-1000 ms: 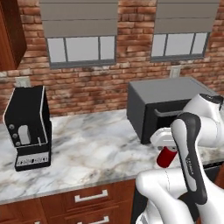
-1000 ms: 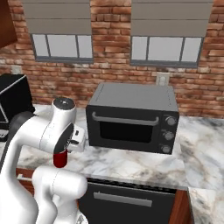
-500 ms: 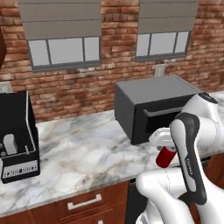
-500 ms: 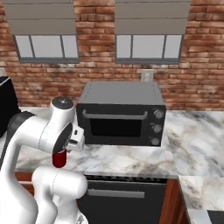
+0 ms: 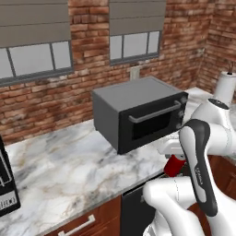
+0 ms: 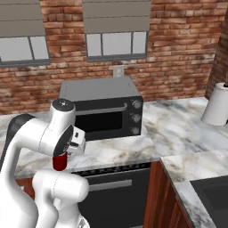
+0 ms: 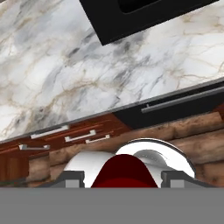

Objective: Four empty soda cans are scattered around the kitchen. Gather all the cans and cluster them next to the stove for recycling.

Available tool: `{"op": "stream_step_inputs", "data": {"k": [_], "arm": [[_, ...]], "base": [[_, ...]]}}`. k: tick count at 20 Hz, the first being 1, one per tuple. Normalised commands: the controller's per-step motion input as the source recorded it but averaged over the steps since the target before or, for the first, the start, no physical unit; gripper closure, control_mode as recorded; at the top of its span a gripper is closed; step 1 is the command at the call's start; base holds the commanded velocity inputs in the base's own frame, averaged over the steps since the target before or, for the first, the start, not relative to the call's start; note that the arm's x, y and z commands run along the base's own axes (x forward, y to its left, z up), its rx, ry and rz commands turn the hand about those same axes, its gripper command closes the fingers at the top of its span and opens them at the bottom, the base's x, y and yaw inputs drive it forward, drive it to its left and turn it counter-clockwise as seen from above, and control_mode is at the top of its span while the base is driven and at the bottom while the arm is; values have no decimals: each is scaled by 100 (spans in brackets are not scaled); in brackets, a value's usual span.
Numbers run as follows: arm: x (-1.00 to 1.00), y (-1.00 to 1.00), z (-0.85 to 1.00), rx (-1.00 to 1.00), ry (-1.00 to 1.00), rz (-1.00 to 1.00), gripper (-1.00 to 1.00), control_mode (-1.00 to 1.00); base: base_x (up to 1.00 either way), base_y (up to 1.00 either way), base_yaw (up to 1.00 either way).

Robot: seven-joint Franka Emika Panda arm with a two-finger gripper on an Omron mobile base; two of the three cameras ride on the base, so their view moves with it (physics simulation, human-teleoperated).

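- Gripper (image 7: 119, 177) is closed about a red soda can (image 7: 124, 171); in the hand view the can's rounded red body sits between the two dark finger tips, with the bottom edge cutting its lower part off.
- From the left base view the red soda can (image 5: 174, 165) hangs below the wrist, off the front edge of the counter, its top hidden behind the white forearm; the fingers themselves are too covered by the arm to make out.
- From the right base view the can (image 6: 59, 161) shows as a short red cylinder under the hand (image 6: 67, 149), in front of the counter edge.
- Below it stands a dark appliance front (image 6: 116, 191) with a long bar handle, set between reddish-brown wooden cabinets (image 6: 162, 200); the arm covers its left part.
- Marble countertop (image 5: 69, 170), white with grey and tan veins, runs on around a corner to the right.
- A black toaster oven (image 5: 140, 114) stands on the counter, door shut, knobs on its right side.
- At far left a black machine (image 5: 7, 189) is cut off by the frame.
- A white cylindrical object (image 6: 217, 104) sits at the far right corner; what it is, I cannot tell.
- Behind all runs a red brick wall (image 5: 92, 83) with grey-shaded windows (image 6: 116, 42) and a wall outlet (image 6: 118, 71).
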Motion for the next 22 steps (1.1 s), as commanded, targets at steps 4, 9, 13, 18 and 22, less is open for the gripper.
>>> {"op": "stream_step_inputs", "data": {"k": [4, 9, 13, 18, 22], "arm": [[0, 0, 0, 0, 0, 0, 100, 100], [0, 0, 0, 0, 0, 0, 100, 100], [0, 0, 0, 0, 0, 0, 100, 100], [0, 0, 0, 0, 0, 0, 100, 100], [0, 0, 0, 0, 0, 0, 100, 100]], "base": [[0, 0, -50], [0, 0, -50], [0, 0, -50], [0, 0, -50], [0, 0, -50]]}}
